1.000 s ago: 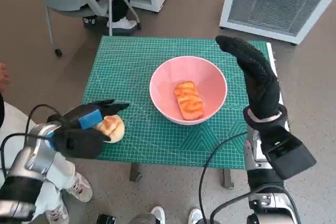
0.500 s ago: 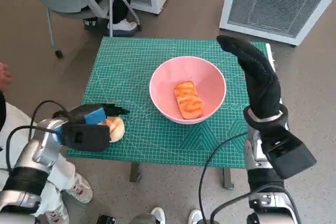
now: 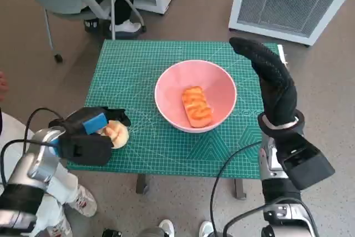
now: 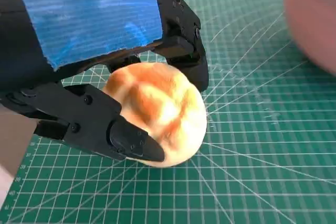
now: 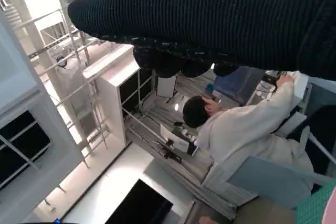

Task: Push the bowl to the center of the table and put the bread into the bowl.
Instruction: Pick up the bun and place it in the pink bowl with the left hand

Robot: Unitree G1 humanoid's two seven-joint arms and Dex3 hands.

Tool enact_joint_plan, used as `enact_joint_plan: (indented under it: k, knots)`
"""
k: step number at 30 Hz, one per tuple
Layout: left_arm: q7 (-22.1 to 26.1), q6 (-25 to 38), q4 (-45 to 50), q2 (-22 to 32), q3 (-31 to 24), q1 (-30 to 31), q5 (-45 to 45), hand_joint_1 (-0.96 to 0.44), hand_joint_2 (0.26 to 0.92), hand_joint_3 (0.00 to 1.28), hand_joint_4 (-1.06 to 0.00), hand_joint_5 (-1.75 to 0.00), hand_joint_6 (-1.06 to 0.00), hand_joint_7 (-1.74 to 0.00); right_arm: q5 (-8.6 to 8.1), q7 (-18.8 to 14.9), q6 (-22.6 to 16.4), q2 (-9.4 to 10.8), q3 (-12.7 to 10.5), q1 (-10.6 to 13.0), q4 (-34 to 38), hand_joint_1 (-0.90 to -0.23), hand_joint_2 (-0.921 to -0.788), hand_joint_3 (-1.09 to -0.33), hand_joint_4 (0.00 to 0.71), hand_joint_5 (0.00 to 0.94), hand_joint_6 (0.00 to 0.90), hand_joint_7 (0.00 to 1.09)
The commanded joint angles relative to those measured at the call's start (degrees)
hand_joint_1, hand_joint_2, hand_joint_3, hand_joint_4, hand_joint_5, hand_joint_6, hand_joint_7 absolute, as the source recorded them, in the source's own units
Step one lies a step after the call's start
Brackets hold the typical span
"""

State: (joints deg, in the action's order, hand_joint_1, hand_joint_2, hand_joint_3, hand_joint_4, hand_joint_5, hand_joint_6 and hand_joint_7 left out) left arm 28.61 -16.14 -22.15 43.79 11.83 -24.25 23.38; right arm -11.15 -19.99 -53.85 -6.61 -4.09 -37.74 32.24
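Now our left hand [image 3: 89,137] grips the round bread [image 4: 157,111] at the mat's [image 3: 138,65] near-left edge; our right hand [image 3: 272,84], fingers extended and empty, stands beside the centred bowl [image 3: 195,79].

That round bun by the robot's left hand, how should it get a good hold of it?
Around its wide middle, from the table's near left edge, as the left hand is now placed. The round bun is a soft dome lying flat on the mat, so fingers on opposite sides should hold without crushing.
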Motion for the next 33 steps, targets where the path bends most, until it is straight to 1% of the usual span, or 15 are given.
enact_joint_plan:
  k: [1, 4, 8, 11, 13, 16, 21, 27, 33]
  knots:
    - [-0.1, -0.5, 7.0, 1.3, -4.3, -0.3, -3.5, 0.00, 0.920, 0.12, -0.58, -1.31, -0.62, -1.15, -0.61, -0.9, 1.0, 0.1, 0.2, 0.5, 0.5, -0.580, -0.921, -0.809, 0.265, 0.156, -0.001, 0.74]
    - [-0.4, -0.4, 9.7, 1.0, -5.9, -0.9, -4.2, 0.00, 0.920, 0.12, -0.56, -1.34, -0.64, -1.12, -0.88, -1.2, 1.2, 0.2, 0.2, 0.5, 0.6, -0.579, -0.921, -0.809, 0.262, 0.159, -0.001, 0.74]
    - [-1.3, -0.3, 12.9, -0.1, -7.5, -3.4, -4.9, 0.00, 0.920, 0.12, -0.55, -1.35, -0.66, -1.10, -1.24, -1.7, 1.5, 0.3, 0.1, 0.6, 0.5, -0.577, -0.921, -0.808, 0.259, 0.163, -0.001, 0.74]
    - [-1.7, 0.0, 13.8, -1.1, -7.6, -5.4, -4.8, 0.00, 0.920, 0.12, -0.53, -1.38, -0.68, -1.07, -1.42, -1.9, 1.7, 0.4, 0.1, 0.6, 0.4, -0.575, -0.921, -0.808, 0.256, 0.168, -0.001, 0.75]
    - [-2.3, 0.6, 14.4, -2.7, -6.9, -7.9, -4.0, 0.00, 0.920, 0.12, -0.53, -1.39, -0.68, -1.06, -1.53, -2.1, 1.8, 0.4, 0.2, 0.7, 0.1, -0.574, -0.921, -0.808, 0.254, 0.171, -0.001, 0.75]
    - [-3.4, 1.0, 14.6, -4.7, -5.6, -10.8, -2.7, 0.00, 0.920, 0.11, -0.54, -1.33, -0.67, -1.12, -1.58, -2.3, 1.9, 0.5, 0.2, 0.8, -0.1, -0.575, -0.921, -0.810, 0.252, 0.175, -0.001, 0.75]
    - [-4.7, -0.2, 12.2, -8.6, -2.8, -15.9, -1.1, 0.00, 0.920, 0.11, -0.57, -1.20, -0.65, -1.24, -1.57, -2.5, 1.8, 0.4, 0.2, 0.9, -0.2, -0.577, -0.921, -0.811, 0.248, 0.182, -0.001, 0.75]
    - [-5.8, -2.1, 8.1, -12.7, 0.1, -21.1, 0.3, 0.00, 0.920, 0.11, -0.58, -1.17, -0.63, -1.27, -1.66, -2.7, 1.9, 0.1, 0.2, 1.0, -0.4, -0.574, -0.921, -0.811, 0.244, 0.191, -0.001, 0.75]
    - [-8.9, -6.4, -3.3, -17.5, 3.2, -27.1, 1.8, 0.00, 0.920, 0.11, -0.61, -1.12, -0.63, -1.30, -1.44, -2.5, 2.0, -0.1, 0.2, 1.4, -1.0, -0.571, -0.921, -0.812, 0.240, 0.200, -0.001, 0.75]
